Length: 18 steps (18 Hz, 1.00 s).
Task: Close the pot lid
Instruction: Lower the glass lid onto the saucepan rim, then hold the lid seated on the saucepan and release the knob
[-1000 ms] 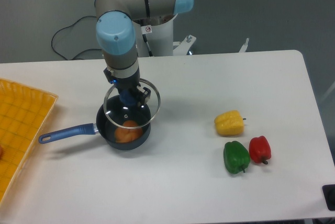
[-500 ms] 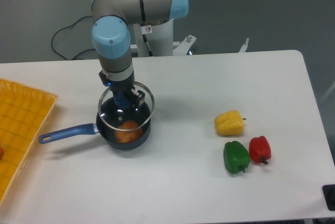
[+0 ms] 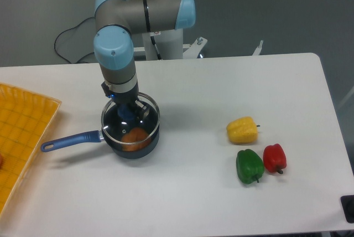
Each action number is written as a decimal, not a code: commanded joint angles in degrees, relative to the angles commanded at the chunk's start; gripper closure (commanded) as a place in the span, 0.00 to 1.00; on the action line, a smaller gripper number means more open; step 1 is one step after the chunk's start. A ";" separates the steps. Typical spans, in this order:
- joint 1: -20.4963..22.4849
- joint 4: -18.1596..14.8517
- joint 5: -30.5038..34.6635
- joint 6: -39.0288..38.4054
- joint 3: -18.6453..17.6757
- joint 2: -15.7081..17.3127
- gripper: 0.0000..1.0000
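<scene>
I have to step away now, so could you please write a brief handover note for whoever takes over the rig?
Gripper: shut on the lid, holding its blue knob.
Pot: on the table, handle pointing left, with an orange item inside.
Done: lid carried over the pot and roughly lined up with the rim.
Left: confirm the lid is fully seated, which I cannot tell, then open and lift away.

White table (image 3: 193,192) w/ rounded corners fills most of frame, lit evenly, soft shadows. Grey wall/floor (image 3: 265,4) across the top. Black cable (image 3: 69,40) loops at upper left. Yellow gridded tray (image 3: 22,132) at left edge. Dark object (image 3: 348,208) at lower right corner.
</scene>
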 joint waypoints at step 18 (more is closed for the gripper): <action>-0.88 1.41 0.09 -1.05 0.00 -1.67 0.63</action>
